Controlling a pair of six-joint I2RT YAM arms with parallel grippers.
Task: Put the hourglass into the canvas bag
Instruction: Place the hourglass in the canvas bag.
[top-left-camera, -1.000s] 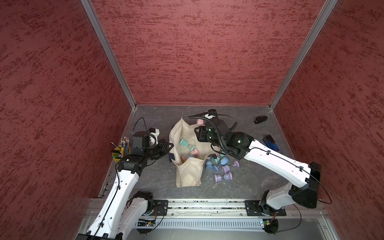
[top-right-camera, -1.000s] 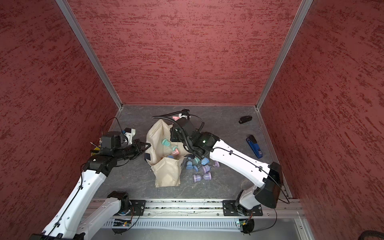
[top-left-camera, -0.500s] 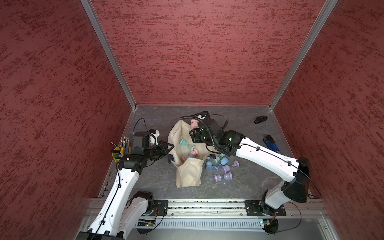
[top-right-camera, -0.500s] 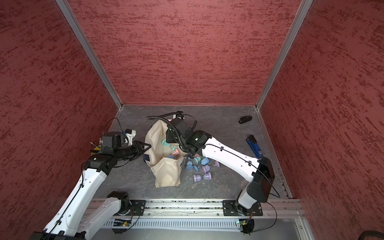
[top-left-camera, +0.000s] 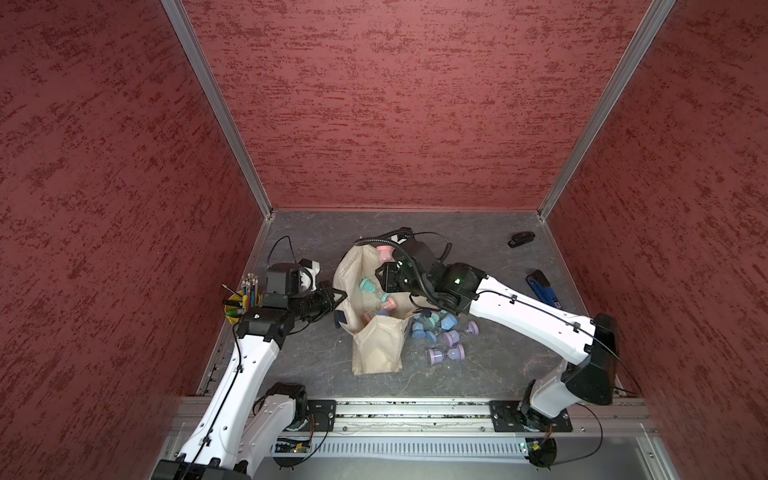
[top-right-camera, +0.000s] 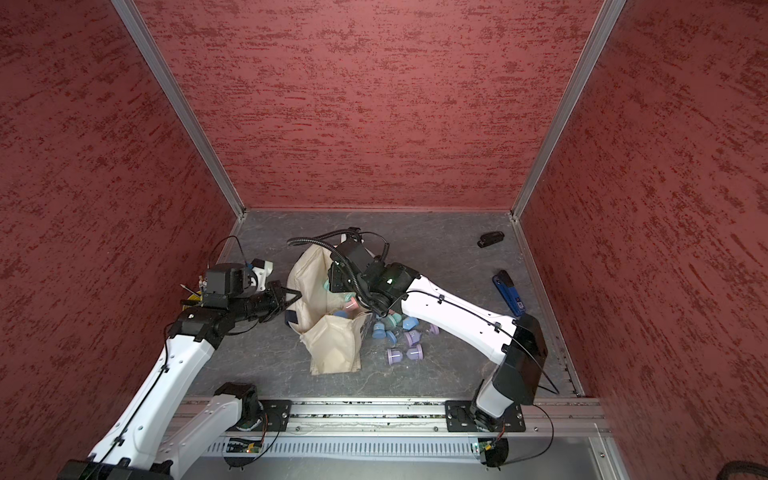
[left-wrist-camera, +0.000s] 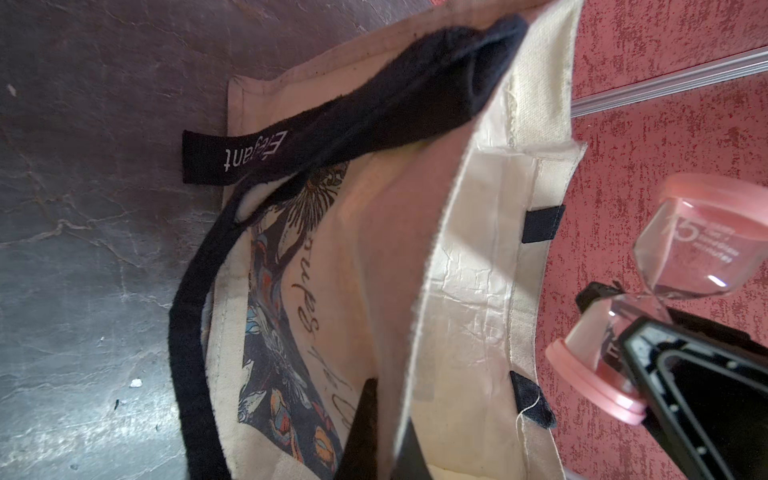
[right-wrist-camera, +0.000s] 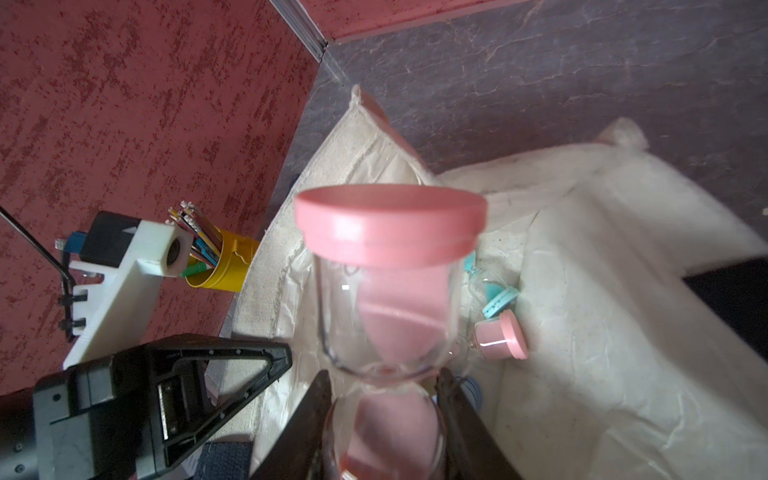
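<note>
My right gripper (right-wrist-camera: 384, 382) is shut on the glass waist of a pink-capped hourglass (right-wrist-camera: 388, 291). It holds the hourglass above the open mouth of the canvas bag (right-wrist-camera: 582, 332). In a top view the hourglass (top-left-camera: 384, 252) hangs over the far rim of the cream bag (top-left-camera: 376, 345). At the bag's left side my left gripper (top-left-camera: 338, 297) is shut on the rim, with the canvas edge pinched between its jaws (left-wrist-camera: 388, 415). A teal hourglass (top-left-camera: 368, 286) and a pink hourglass (top-left-camera: 388, 303) lie inside the bag.
Several blue, teal and purple hourglasses (top-left-camera: 440, 332) lie on the grey table just right of the bag. A yellow cup of pencils (top-left-camera: 239, 303) stands behind my left arm by the left wall. A black stapler (top-left-camera: 520, 239) and a blue tool (top-left-camera: 544, 289) lie at the far right.
My right arm has carried the pink hourglass leftward, further over the bag's mouth. The left gripper has kept its place at the rim.
</note>
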